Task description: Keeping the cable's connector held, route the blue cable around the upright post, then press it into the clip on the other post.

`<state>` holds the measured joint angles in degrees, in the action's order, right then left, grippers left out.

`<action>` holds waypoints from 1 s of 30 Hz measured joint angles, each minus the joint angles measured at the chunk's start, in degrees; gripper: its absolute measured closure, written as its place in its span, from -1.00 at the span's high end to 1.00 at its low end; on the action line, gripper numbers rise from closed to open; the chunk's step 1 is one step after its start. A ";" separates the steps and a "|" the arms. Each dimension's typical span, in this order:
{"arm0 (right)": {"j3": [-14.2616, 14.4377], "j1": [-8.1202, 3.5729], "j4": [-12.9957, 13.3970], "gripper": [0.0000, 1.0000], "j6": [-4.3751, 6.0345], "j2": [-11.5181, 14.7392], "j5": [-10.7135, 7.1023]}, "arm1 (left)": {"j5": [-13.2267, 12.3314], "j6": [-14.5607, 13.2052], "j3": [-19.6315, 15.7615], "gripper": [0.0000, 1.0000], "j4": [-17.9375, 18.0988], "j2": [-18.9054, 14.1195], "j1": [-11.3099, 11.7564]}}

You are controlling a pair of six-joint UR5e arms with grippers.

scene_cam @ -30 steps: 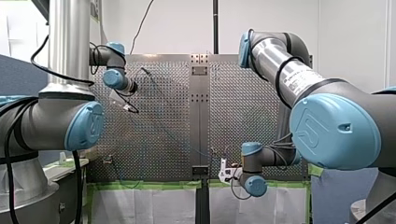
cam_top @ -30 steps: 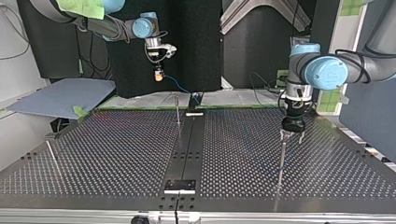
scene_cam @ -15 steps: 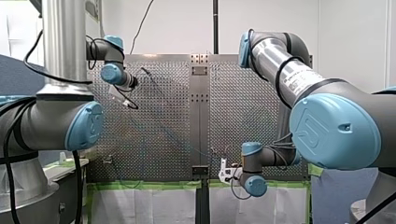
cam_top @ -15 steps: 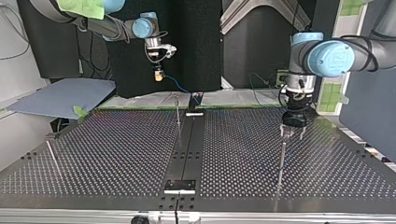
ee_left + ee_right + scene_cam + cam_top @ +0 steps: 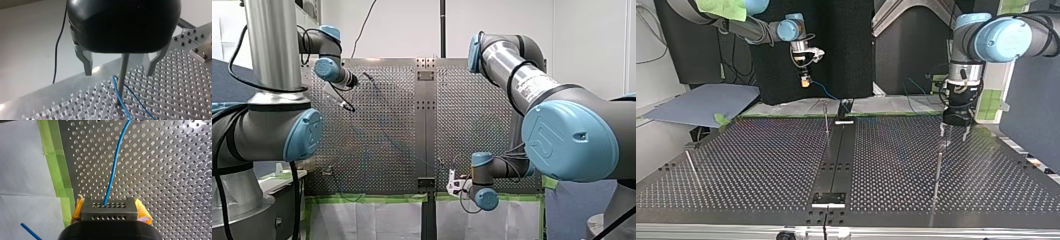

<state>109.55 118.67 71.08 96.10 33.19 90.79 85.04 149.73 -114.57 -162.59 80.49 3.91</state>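
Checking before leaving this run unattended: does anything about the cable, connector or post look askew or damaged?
Nothing stands out. The connector sits square in my right gripper, the blue cable leaves it unkinked and passes the base of the upright post, which stands straight between my left gripper's open fingers.

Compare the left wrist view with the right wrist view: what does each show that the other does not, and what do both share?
Left wrist view only: my left gripper, open astride the upright post, the blue cable curving past its base. Right wrist view only: my right gripper, yellow pads shut on the grey connector; green tape edging the perforated table. Both: the blue cable over that table.
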 joint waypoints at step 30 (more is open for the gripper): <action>-0.09 -0.51 0.43 -1.00 0.77 0.00 -0.90 | 4.69 -14.88 12.30 1.00 -11.69 -2.70 -3.09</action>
<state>109.46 118.16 71.50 96.87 33.19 89.88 89.72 134.84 -102.27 -174.28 77.79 0.82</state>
